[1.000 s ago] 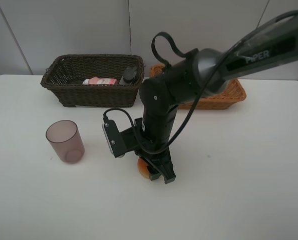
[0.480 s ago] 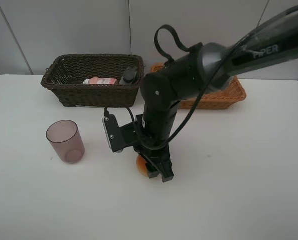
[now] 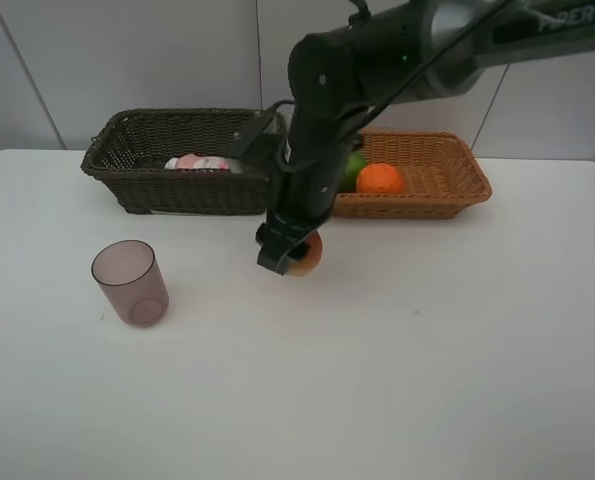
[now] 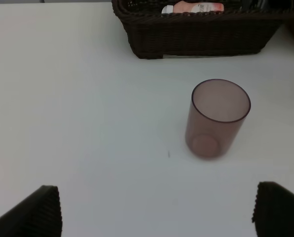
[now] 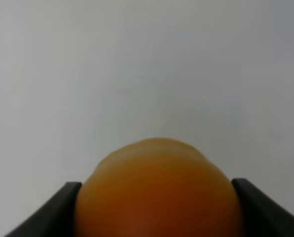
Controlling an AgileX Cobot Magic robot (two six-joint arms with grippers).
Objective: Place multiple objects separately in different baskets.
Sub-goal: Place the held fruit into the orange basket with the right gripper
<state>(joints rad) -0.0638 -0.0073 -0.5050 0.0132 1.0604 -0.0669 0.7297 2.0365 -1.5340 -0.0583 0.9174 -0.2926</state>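
My right gripper [image 3: 289, 252] is shut on the red-orange round fruit [image 3: 307, 251] and holds it above the table, in front of the gap between the two baskets. The same fruit [image 5: 159, 195] fills the right wrist view between the two black fingers [image 5: 53, 212]. The dark brown basket [image 3: 127, 170] holds the pink white-capped bottle [image 3: 199, 162]. In the light orange-tan basket [image 3: 447, 190] lie the orange [image 3: 380, 179] and the green round fruit [image 3: 352, 166]. The mauve cup [image 3: 129, 282] stands upright at left. My left gripper [image 4: 156, 212] is open over bare table, the cup [image 4: 217, 118] ahead of it.
White table [image 3: 457, 350] with a grey wall behind. The right arm [image 3: 347, 70] reaches in from the upper right and covers part of the dark basket's right end.
The right arm has lifted the red-orange fruit off the table and carried it back toward the baskets. The orange and green fruit, hidden before, now show. The cup has not moved.
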